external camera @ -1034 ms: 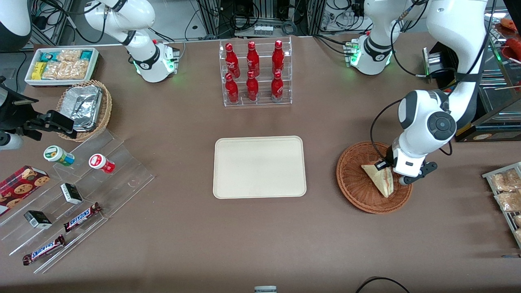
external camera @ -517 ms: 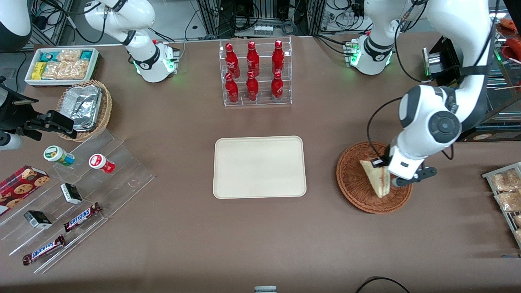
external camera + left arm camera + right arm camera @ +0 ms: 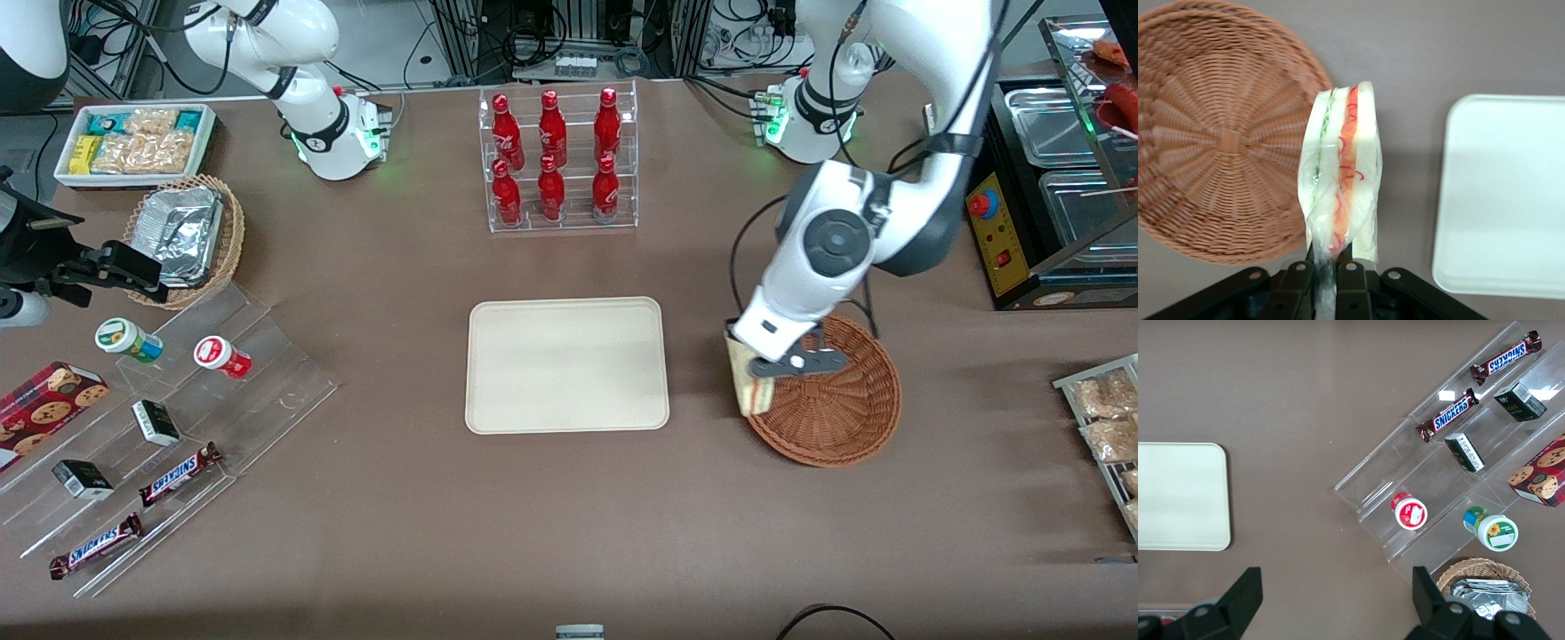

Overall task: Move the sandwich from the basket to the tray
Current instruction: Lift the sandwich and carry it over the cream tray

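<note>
Taking the front view from the parked arm's end of the table, a white bin of snack packets [image 3: 133, 142] sits farthest from the camera, with a tan wicker basket of foil containers [image 3: 185, 238] just nearer. Nearer again, a clear stepped acrylic stand [image 3: 169, 444] carries two small lidded cups [image 3: 129, 340], little dark boxes and two Snickers bars [image 3: 180, 474], with a red cookie box [image 3: 44, 404] beside it. At the middle of the table a clear rack of red bottles [image 3: 556, 160] stands farther from the camera than the cream-white tray [image 3: 567, 365], which is bare. Next comes the gripper [image 3: 756, 378], hanging above the edge of the reddish-brown woven basket [image 3: 836, 409] on the side facing the tray. Its jaws are pinched narrowly on the sandwich [image 3: 745, 384], which is lifted clear of the basket and held on edge. In the left wrist view the sandwich [image 3: 1341, 180], in clear wrap, shows its green, orange and red filling, gripped at one end by the black fingers [image 3: 1298, 283], between the basket [image 3: 1218, 133] and the tray [image 3: 1505, 193]. At the working arm's end lies a wire rack of packaged snacks [image 3: 1107, 427].
</note>
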`<state>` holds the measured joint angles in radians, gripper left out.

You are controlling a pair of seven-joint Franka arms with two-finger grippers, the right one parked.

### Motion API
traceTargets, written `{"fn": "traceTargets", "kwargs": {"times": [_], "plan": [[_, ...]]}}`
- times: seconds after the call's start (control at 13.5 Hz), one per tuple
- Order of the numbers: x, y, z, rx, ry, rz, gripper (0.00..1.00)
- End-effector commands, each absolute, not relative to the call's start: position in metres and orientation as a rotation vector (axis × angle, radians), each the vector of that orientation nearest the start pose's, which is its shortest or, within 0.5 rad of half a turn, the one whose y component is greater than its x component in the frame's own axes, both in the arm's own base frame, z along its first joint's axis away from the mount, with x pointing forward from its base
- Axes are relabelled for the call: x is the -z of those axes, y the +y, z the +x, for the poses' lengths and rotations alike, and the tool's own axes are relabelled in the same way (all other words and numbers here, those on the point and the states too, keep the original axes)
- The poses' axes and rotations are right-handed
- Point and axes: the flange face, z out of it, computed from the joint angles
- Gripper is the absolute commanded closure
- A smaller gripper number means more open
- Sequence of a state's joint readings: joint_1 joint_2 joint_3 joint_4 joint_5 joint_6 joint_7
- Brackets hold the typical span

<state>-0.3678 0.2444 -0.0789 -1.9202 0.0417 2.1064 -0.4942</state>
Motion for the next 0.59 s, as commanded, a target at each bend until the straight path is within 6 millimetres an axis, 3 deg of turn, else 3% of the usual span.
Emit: {"fn": "traceTargets", "kwargs": {"times": [0.0,0.3,0.52], "plan": [[-0.367,-0.291,0.537,-0.061,0.051,-3.081,1.00],[-0.343,-0.339,0.529,-0.095,0.158,-3.080,1.00],[-0.320,-0.391,0.518,-0.110,0.222,-3.070,1.00]]}}
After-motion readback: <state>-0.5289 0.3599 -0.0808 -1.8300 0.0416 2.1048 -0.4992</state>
